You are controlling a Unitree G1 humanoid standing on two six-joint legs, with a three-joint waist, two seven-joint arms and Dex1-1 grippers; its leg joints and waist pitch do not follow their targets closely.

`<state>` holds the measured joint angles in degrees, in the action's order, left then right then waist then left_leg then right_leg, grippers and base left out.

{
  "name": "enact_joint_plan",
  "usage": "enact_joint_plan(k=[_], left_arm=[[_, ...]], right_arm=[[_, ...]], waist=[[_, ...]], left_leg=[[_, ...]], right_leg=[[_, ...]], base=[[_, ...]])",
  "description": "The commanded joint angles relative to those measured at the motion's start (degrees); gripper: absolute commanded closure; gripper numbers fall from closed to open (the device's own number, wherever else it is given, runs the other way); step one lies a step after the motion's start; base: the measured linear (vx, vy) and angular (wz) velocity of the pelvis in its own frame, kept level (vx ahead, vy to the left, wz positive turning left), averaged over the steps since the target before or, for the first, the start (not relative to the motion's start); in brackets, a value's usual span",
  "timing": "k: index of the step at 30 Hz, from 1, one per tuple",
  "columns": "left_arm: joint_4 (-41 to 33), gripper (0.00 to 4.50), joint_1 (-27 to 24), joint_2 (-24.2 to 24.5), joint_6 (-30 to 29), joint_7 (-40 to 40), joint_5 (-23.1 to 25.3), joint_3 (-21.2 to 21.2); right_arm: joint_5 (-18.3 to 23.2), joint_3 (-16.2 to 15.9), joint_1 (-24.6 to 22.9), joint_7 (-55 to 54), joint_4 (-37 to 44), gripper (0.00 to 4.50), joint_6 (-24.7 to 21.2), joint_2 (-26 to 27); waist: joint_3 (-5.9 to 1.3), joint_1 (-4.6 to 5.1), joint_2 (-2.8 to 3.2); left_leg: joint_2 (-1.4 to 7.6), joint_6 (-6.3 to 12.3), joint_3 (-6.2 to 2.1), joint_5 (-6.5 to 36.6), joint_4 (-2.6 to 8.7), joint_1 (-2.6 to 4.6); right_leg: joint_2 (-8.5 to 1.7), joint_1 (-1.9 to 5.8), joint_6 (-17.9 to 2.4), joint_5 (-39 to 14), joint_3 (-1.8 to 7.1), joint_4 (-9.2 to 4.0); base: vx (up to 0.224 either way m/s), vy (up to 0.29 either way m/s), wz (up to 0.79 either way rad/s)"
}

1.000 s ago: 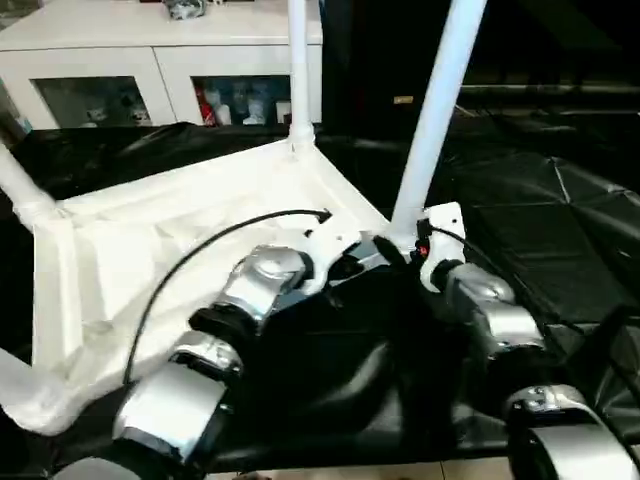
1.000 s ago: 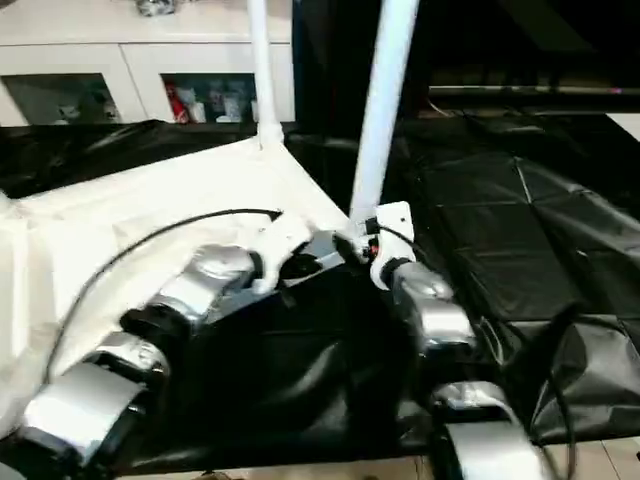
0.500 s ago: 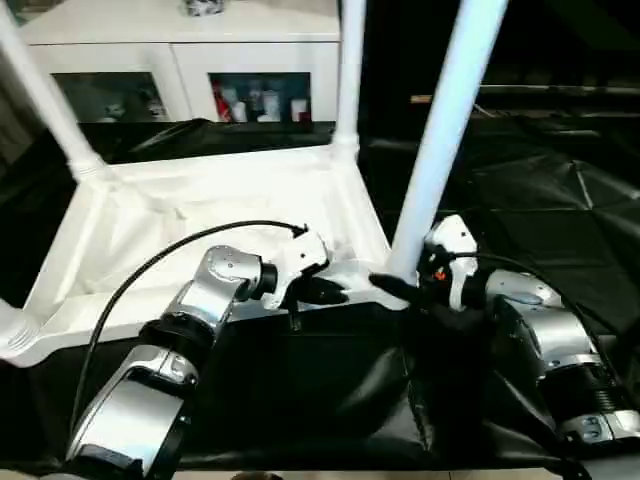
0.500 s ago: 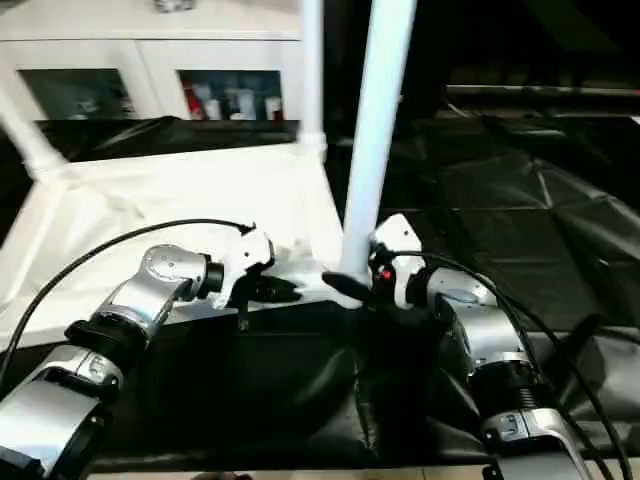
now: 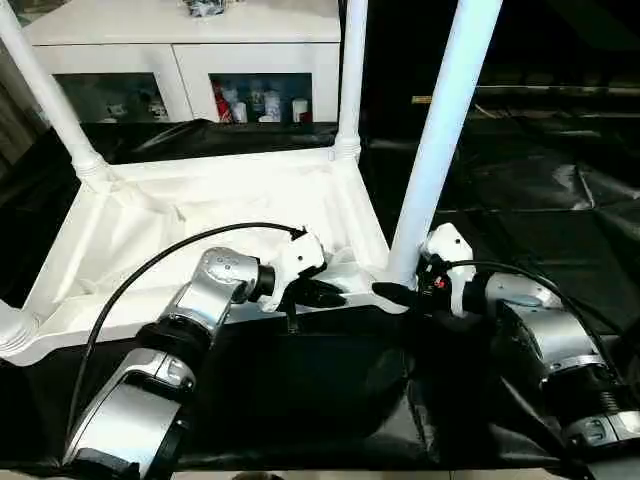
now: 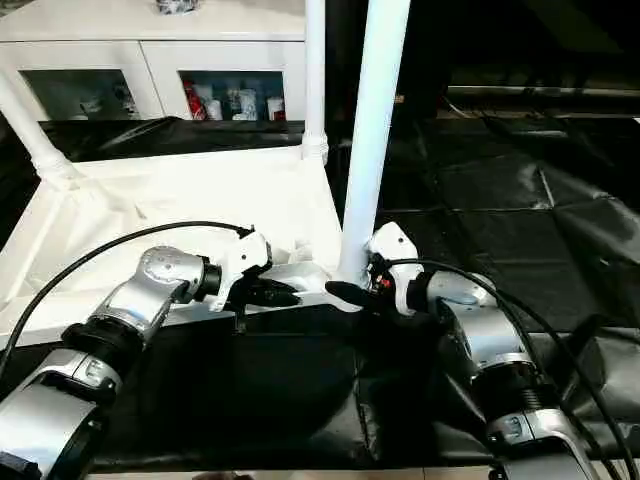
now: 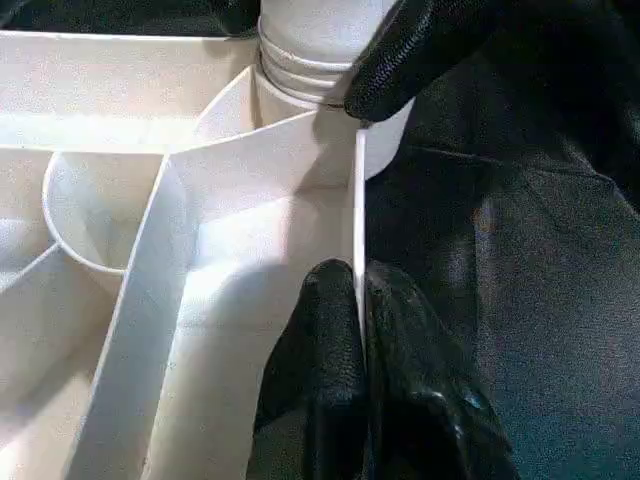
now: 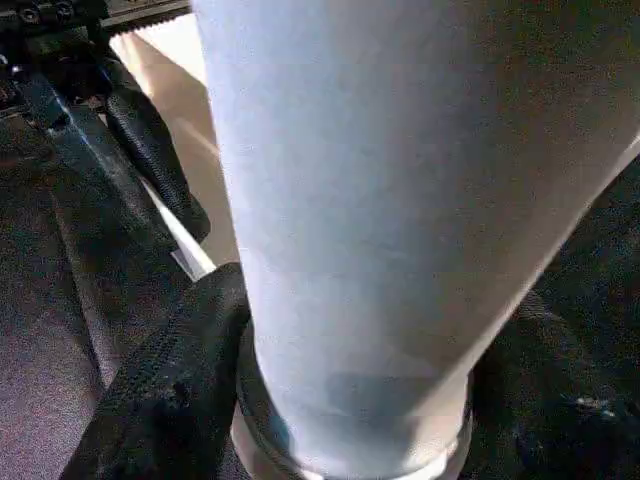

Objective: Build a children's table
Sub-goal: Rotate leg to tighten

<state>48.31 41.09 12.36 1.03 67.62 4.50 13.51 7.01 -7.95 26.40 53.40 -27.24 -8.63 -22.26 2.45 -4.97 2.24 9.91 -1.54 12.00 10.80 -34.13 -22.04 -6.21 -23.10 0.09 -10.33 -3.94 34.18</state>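
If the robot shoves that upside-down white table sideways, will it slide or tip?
Probably slide: the tabletop lies flat on the black cover. The legs stand tall, so a push high up might rock it. It looks like hollow plastic, likely light.

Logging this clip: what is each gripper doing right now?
Left gripper: shut on the tabletop rim.
Right gripper: fingers around the leg.

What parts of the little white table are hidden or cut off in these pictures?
- Tops of the near leg and far legs: cut off by the head views' top edge.
- Fourth leg: cut by the left edge.
- Tabletop front rim: partly behind the left gripper.
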Motion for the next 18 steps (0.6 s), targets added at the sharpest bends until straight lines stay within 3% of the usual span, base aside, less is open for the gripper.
enact_joint_plan(k=[1,4,5,7,9,11,13,15,16,18], left_arm=[[-1.5,4.5,-0.7,-1.6,0.2,0.7,-3.1,-0.8],[3.1,4.5,1.2,-3.5,-1.1,-10.4,0.7,-0.9],[6.0,4.5,2.8,-5.6,-2.5,-17.8,2.0,-1.4],[7.3,4.5,3.8,-7.4,-4.0,-22.0,2.6,-1.7],[8.0,4.5,4.6,-9.5,-5.9,-26.5,2.6,-2.3],[8.3,4.5,5.5,-12.8,-8.0,-29.7,2.2,-2.7],[8.4,4.5,6.0,-14.7,-8.4,-30.2,1.9,-2.4],[9.1,4.5,6.6,-15.9,-7.6,-30.4,2.2,-2.0],[9.6,4.5,6.8,-15.9,-6.7,-30.3,2.5,-1.7],[10.1,4.5,6.7,-14.5,-4.9,-29.8,3.0,-1.6]], right_arm=[[-1.1,-0.2,-1.0,-3.1,-1.7,1.79,-0.7,1.5],[-2.4,3.4,0.9,-17.6,-8.6,1.8,-3.7,6.3],[-2.7,5.3,2.2,-26.0,-12.4,1.8,-5.6,9.4],[-3.0,6.2,3.2,-31.1,-14.5,1.8,-5.7,11.4],[-3.5,6.6,4.3,-35.2,-16.3,1.81,-5.6,13.0],[-4.2,6.2,5.8,-38.3,-18.0,1.81,-4.7,15.3],[-4.9,5.4,6.9,-38.8,-19.0,1.81,-3.7,16.7],[-5.4,5.0,7.9,-38.8,-20.1,1.81,-2.3,17.9],[-5.1,5.2,8.3,-37.7,-20.3,1.25,-1.5,18.4],[-3.6,6.2,8.4,-36.2,-19.2,1.09,0.3,18.4]], waist=[[-3.48,0.24,-1.06],[-3.34,0.88,-0.94],[-3.08,1.49,-0.73],[-2.98,2.36,-0.84],[-2.95,2.46,-0.69],[-2.75,2.68,-1.07],[-2.59,2.82,-0.86],[-2.72,3.06,-0.88],[-2.79,3.06,-0.88],[-2.91,3.06,-0.93]], left_leg=[[3.49,4.51,-1.53,10.3,4.06,1.05],[3.44,3.12,-1.69,12.1,4.41,1.16],[3.27,1.57,-1.75,14.2,4.64,1.42],[3.23,-1.2,-2.13,18.5,4.97,1.84],[3.2,-1.13,-2.18,19.5,5.07,1.85],[3.02,-0.83,-2.11,21.2,5.1,1.95],[3.0,-0.93,-2.26,22.7,5.13,2.2],[2.99,-0.91,-2.42,23.3,5.3,2.18],[3.01,-0.74,-2.42,23.0,5.36,2.22],[3.02,0.34,-2.29,21.3,5.4,1.96]], right_leg=[[-3.03,2.52,-14.5,-10.7,2.34,-3.78],[-2.99,2.29,-14.2,-12.8,2.33,-4.05],[-2.83,1.96,-13.7,-15.8,2.33,-4.43],[-3.06,1.97,-12.1,-21.7,2.25,-5.14],[-3.02,1.85,-11.2,-21.7,2.36,-5.4],[-2.96,1.74,-10.6,-23.4,2.31,-5.81],[-3.08,1.55,-10.0,-26.1,2.22,-6.15],[-3.1,1.83,-9.1,-26.5,2.07,-6.39],[-3.12,1.92,-9.1,-25.9,2.07,-6.44],[-3.08,2.07,-9.8,-22.8,2.22,-6.29]], base=[[0.0,0.0,0.0],[0.0,0.0,0.0],[0.0,0.0,0.0],[0.0,0.0,0.0],[0.0,0.0,0.0],[0.0,0.0,0.0],[0.0,0.0,0.0],[0.0,0.0,0.0],[0.0,0.0,0.0],[0.0,0.0,0.0]])
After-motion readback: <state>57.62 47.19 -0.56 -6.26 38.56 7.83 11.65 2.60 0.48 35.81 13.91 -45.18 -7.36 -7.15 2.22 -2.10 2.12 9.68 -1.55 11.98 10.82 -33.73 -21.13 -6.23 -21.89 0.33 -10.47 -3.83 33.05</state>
